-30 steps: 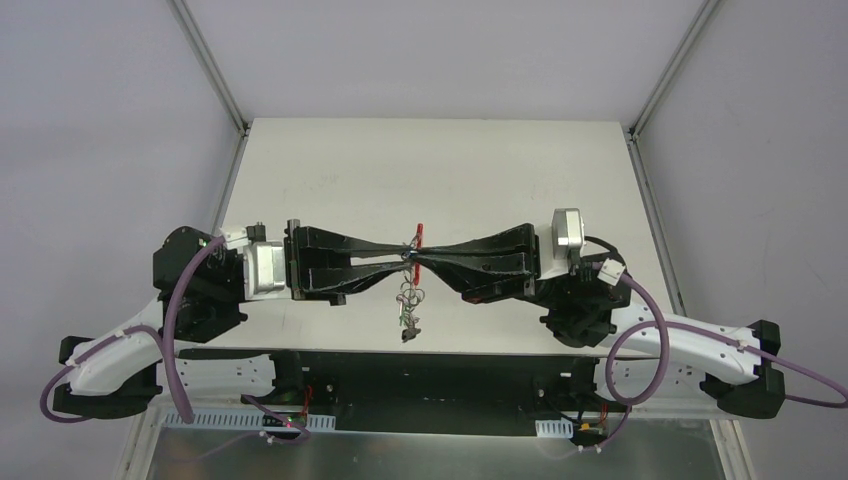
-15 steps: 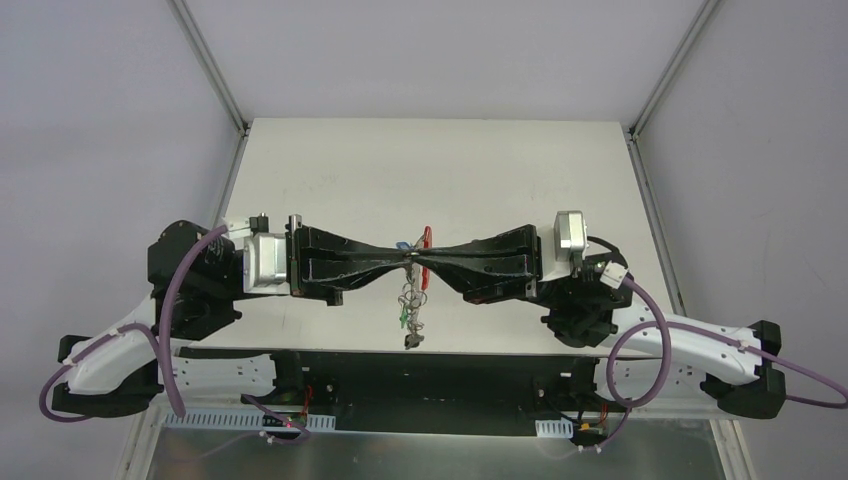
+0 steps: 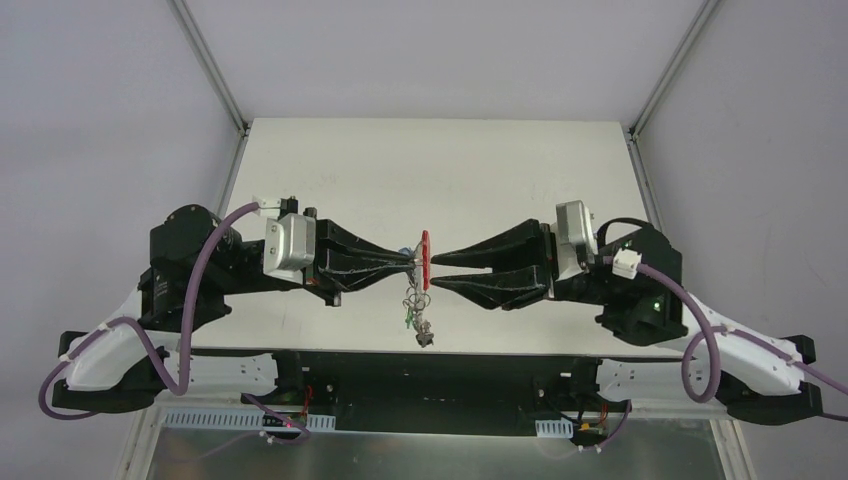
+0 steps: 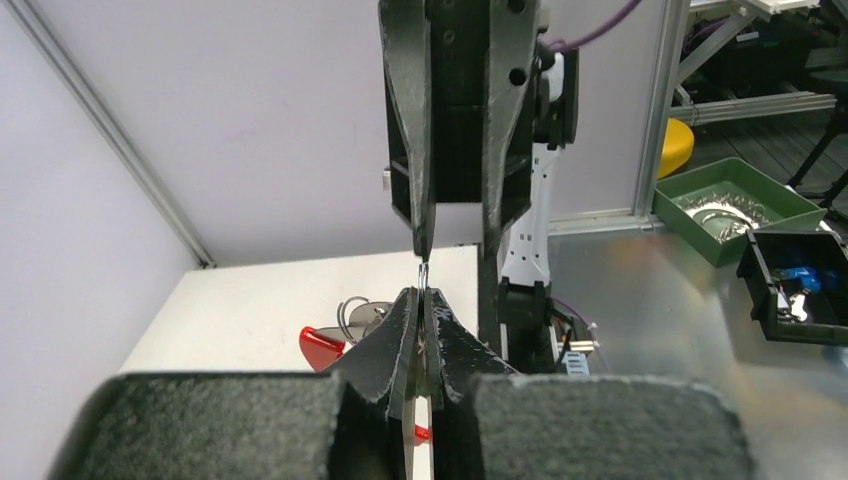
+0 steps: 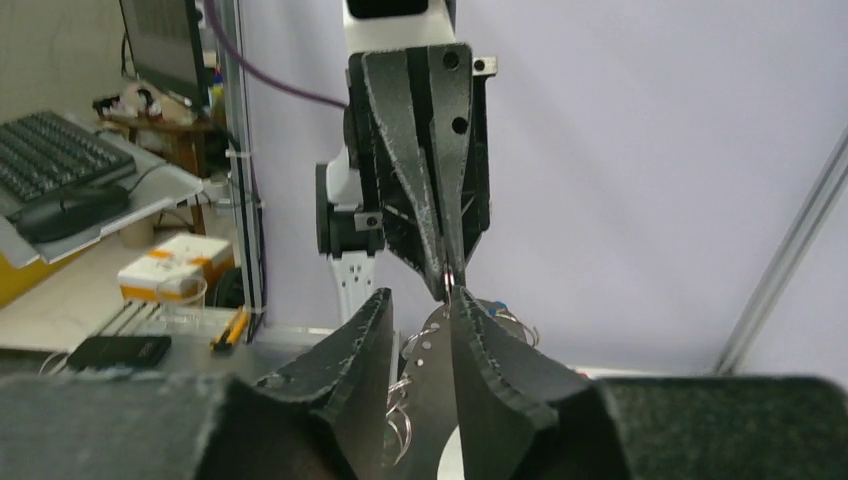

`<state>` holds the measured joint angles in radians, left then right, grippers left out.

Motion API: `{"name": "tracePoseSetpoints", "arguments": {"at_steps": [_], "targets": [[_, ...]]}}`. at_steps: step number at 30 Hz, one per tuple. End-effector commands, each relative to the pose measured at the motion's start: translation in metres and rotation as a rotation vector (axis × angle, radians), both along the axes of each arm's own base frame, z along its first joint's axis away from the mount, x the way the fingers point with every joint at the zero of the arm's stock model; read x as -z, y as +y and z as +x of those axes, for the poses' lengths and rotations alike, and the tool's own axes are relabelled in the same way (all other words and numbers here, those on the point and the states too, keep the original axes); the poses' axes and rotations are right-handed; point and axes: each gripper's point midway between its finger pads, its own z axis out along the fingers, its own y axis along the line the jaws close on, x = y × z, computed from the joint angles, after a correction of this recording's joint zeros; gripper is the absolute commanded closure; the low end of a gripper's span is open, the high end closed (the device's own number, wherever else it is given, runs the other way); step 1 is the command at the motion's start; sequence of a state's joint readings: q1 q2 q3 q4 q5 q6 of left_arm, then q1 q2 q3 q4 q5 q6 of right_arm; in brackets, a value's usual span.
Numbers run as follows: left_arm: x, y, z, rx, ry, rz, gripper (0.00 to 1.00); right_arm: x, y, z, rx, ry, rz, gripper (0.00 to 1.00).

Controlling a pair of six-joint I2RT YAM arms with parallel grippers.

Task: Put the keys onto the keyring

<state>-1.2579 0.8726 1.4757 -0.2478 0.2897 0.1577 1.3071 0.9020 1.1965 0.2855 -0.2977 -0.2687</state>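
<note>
The left pincer [image 3: 410,262] reaches in from the left at mid-height over the white tabletop [image 3: 520,170], its 2 fingers pressed tight together on the keyring [image 3: 413,298], which it holds up clear of the surface. The left wrist view shows these fingers [image 4: 400,335] meeting on a thin silver ring [image 4: 424,272] that sticks up just past their tips. From that hold the red clip [image 3: 425,250] stands upright between the 2 pincers, and the chain [image 3: 411,312] of small silver rings hangs down toward the near edge, ending in a small dark piece [image 3: 427,340]. The right pincer [image 3: 438,270] points in from the opposite side, tip to tip with the left one and just beside the red clip, its fingers partly spread with a plain gap between them and nothing clamped. In the right wrist view the grey flat piece [image 5: 428,365], pierced with small holes, shows in the gap between that pincer's own fingers [image 5: 372,335], with loose silver rings below it; whether it touches either finger cannot be told. The same view shows the left pincer's tips closed on the small ring just above. The keys are too small to pick out from the bunch in any view, so where they are cannot be told.
</note>
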Motion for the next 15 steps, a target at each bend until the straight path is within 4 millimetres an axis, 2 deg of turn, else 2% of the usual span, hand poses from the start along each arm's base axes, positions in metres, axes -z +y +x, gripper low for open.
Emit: {"name": "tracePoseSetpoints", "arguments": {"at_steps": [1, 8, 15], "targets": [[-0.014, 0.009, -0.002, -0.009, 0.043, -0.007, 1.0, 0.018, -0.015, -0.005, 0.002, -0.016, -0.213, 0.68], [0.006, 0.004, -0.005, 0.012, 0.112, 0.101, 1.0, 0.04, -0.013, -0.001, 0.016, 0.039, -0.448, 0.64], [0.027, -0.003, -0.01, 0.043, 0.179, 0.224, 1.0, 0.055, -0.006, 0.003, 0.025, 0.084, -0.575, 0.64]]}}
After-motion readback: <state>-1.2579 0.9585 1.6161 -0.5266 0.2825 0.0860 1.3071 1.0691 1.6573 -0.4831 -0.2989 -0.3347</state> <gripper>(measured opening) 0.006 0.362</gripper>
